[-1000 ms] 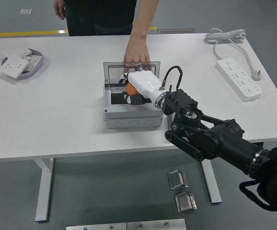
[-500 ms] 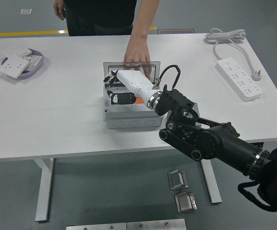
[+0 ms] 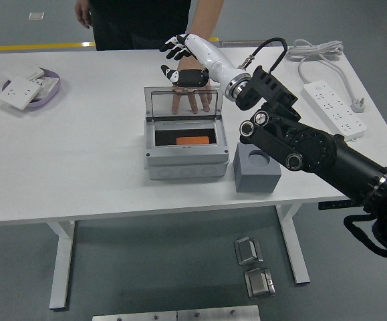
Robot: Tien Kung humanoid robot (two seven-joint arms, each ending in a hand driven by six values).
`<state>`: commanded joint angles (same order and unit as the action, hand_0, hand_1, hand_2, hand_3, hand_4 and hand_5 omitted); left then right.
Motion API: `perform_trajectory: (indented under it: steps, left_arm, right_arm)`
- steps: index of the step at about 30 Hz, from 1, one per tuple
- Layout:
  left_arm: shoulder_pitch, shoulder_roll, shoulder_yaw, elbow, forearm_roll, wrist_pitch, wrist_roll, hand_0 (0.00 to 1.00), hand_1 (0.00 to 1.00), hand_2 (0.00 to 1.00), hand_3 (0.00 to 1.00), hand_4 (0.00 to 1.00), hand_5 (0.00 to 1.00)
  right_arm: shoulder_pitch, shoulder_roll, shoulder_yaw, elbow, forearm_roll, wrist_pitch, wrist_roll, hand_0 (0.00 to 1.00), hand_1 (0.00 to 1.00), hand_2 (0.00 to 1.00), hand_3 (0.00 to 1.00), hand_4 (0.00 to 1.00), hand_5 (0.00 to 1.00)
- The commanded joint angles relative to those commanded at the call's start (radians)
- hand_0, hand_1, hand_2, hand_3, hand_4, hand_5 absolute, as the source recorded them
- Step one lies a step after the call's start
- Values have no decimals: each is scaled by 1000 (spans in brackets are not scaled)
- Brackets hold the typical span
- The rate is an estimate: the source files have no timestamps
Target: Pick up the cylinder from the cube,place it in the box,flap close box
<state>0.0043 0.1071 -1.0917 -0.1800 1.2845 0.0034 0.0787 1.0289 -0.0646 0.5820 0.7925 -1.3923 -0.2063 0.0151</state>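
Note:
The grey box (image 3: 184, 162) stands mid-table with its clear lid (image 3: 183, 102) raised upright at the back. The orange cylinder (image 3: 194, 141) lies inside the box. The grey cube (image 3: 256, 167) with a round hole in its top stands just right of the box. My right hand (image 3: 180, 59) is white with black fingertips; it is raised above and behind the lid, fingers spread, holding nothing. A person's hand (image 3: 192, 100) rests on the table behind the lid. My left arm is out of view.
A purple dish with white switch plates (image 3: 29, 87) sits at the far left. A white power strip (image 3: 335, 108) with its cable lies at the right. A person (image 3: 146, 20) stands at the table's far side.
My right hand has lifted out of the box and moved up and back behind the lid, leaving the orange cylinder inside. The cube, hidden before by my arm, now shows.

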Motion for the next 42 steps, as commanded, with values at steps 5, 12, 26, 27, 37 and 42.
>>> perform_trajectory:
  steps: [5, 12, 26, 27, 37, 42]
  left_arm:
    - [-1, 1, 7, 0, -6, -1, -1, 596, 622, 571, 606, 663, 302]
    - [1, -1, 4, 0, -6, 0, -1, 596, 622, 571, 607, 663, 300]
    - [3, -6, -8, 0, -5, 0, -3, 597, 622, 571, 608, 664, 301]
    - [3, -7, -9, 0, -6, 0, -3, 597, 622, 571, 608, 664, 301]
    - [6, -12, -12, 0, -10, 1, -6, 597, 622, 571, 608, 665, 305]
    - [10, -13, -16, 0, -11, 3, -7, 597, 622, 571, 608, 665, 306]
  right_arm:
    - [-4, 14, -31, -120, 42, 10, 6, 752, 656, 656, 698, 626, 297]
    - [-28, -4, -77, -136, 59, 8, 7, 750, 647, 649, 697, 636, 306]
    - [-79, -86, -115, 26, 16, -8, -14, 740, 643, 646, 696, 637, 308]
    - [-85, -94, -117, 44, 13, -10, -16, 740, 643, 646, 696, 637, 308]
    - [-140, -153, -118, 195, -22, -30, -25, 724, 640, 644, 694, 632, 315]
    - [-180, -163, -113, 252, -46, -31, -26, 723, 641, 641, 693, 628, 315]
